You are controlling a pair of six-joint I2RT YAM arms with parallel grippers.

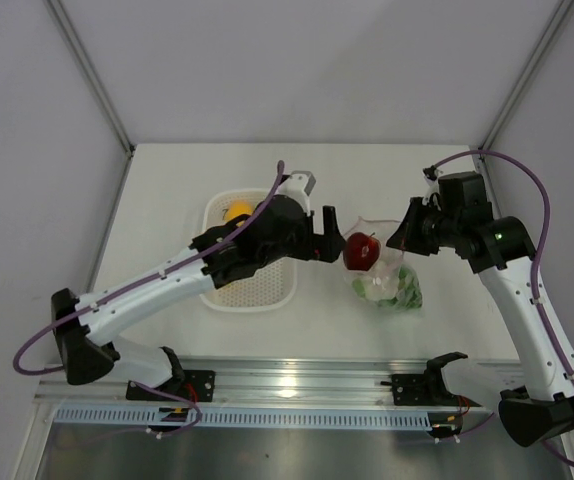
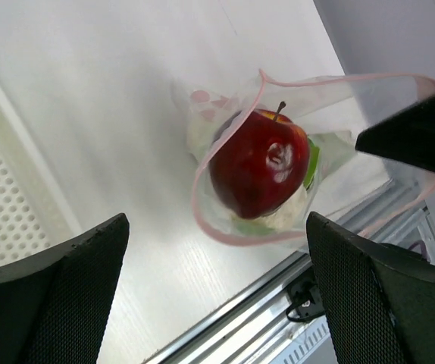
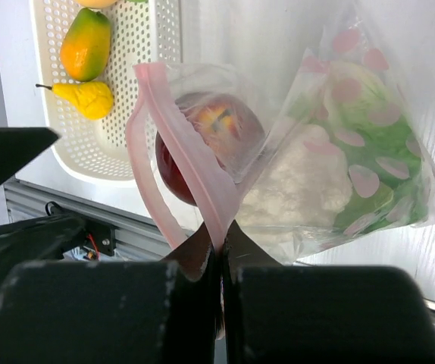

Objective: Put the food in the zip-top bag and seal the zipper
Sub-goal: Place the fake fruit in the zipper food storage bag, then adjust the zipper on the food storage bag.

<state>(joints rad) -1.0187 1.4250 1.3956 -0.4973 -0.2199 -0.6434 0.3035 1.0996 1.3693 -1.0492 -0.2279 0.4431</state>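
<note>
The white table (image 1: 167, 190) carries everything, and a white perforated basket (image 1: 267, 296) lies under the left arm's wrist, behind and to the side of the left gripper (image 1: 329, 238). That gripper's fingers (image 2: 66, 288) are spread wide and hold nothing. Straight ahead of them, close to the tips, the clear bag (image 3: 399, 98) with pink dots has its mouth held open. The right gripper (image 3: 219, 244) is pinched tight on the zipper (image 3: 183, 136) — the pink strip along the bag's rim — and lifts that edge, so the rest of the bag hangs away from its fingers down to the table. A dark red apple (image 2: 255, 163) sits in the mouth, ringed by the pink rim in the left wrist view and just beyond the right fingertips. Farther from the right gripper, deeper in the bag, lie a leafy green lettuce (image 3: 377, 144) and a pale whitish cauliflower (image 3: 301, 182), touching each other. In the basket, off to the left gripper's rear side, lie an orange-green fruit (image 3: 85, 44) and, just beside it, a small yellow pear (image 3: 89, 98) — both well apart from the bag.
</note>
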